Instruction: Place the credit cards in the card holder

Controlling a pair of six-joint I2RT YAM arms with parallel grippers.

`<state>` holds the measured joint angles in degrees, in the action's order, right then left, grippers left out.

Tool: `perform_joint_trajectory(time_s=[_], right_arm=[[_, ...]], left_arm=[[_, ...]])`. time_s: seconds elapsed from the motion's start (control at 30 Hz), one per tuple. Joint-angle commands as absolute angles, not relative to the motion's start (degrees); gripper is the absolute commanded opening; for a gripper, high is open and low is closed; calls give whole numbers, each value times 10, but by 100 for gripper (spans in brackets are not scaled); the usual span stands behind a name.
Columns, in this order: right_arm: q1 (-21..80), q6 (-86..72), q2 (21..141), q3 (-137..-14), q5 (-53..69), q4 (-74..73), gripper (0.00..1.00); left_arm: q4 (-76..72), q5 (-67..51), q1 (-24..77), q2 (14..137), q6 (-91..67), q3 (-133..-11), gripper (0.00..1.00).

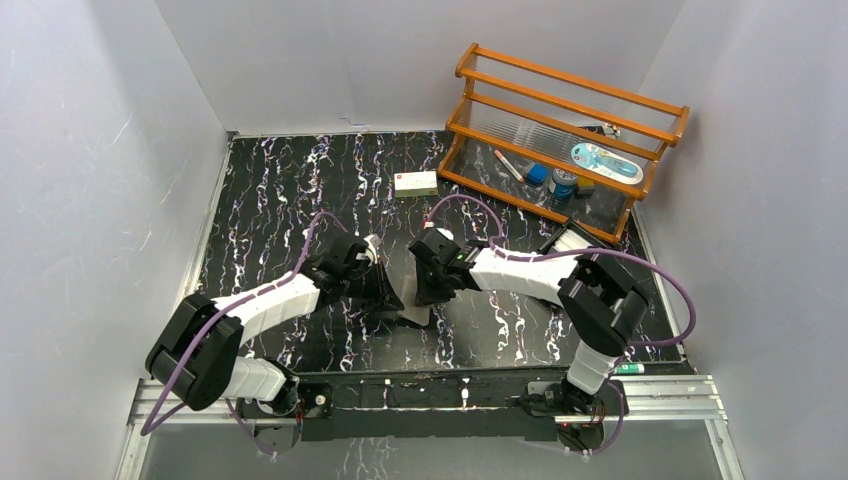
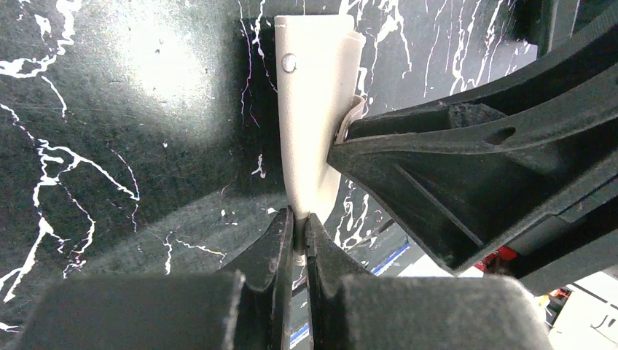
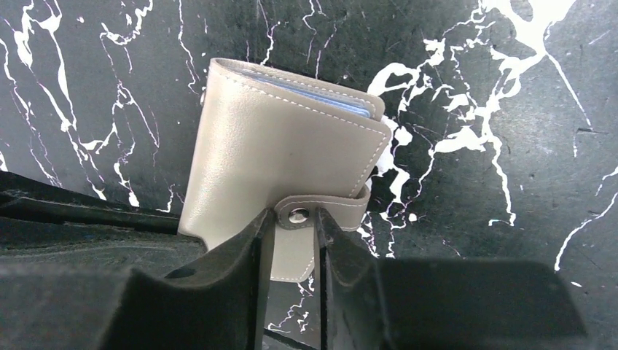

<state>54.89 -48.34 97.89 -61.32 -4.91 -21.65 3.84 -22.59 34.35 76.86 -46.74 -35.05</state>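
The card holder (image 3: 284,153) is a grey-taupe wallet, folded shut, with a strip of light blue inside showing at its top edge. Its snap tab (image 3: 321,211) wraps round the near side. My right gripper (image 3: 295,222) stands narrowly open, one finger on each side of the snap button. My left gripper (image 2: 300,222) is shut on the holder's (image 2: 310,109) lower edge, which appears edge-on there. In the top view both grippers meet over the holder (image 1: 416,316) at mid table, left gripper (image 1: 392,298) and right gripper (image 1: 432,292). No credit cards show clearly.
A wooden rack (image 1: 560,140) with small items stands at the back right. A white box with a red mark (image 1: 415,183) lies behind the grippers. A black tray (image 1: 568,240) with something white in it sits by the right arm.
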Motion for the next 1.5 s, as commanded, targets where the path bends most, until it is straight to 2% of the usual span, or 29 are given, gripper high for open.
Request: perform_joint_trajectory(time_s=[0.0,0.23,0.27,0.5,0.77,0.97,1.13,1.47], right_arm=[[550,-463,992,-629,-98,-255,29],[550,-442,977,-635,-129,-267,1],[550,-439,972,-636,-137,-271,0],[548,-429,905,-597,-140,-238,0],[540,-453,796,-536,-55,-149,0],[530,-484,748,-518,13,-94,0],[525,-499,755,-513,33,-72,0],[491,-493,742,-478,41,-70,0]], left_arm=[[39,-234,347,760,-468,-343,0],[41,-229,347,752,-471,-334,0],[42,-228,347,750,-472,-333,0],[47,-215,347,749,-473,-326,2],[132,-143,347,713,-459,-366,52],[146,-149,346,667,-446,-381,66],[120,-184,347,651,-445,-374,70],[113,-185,346,679,-426,-367,72]])
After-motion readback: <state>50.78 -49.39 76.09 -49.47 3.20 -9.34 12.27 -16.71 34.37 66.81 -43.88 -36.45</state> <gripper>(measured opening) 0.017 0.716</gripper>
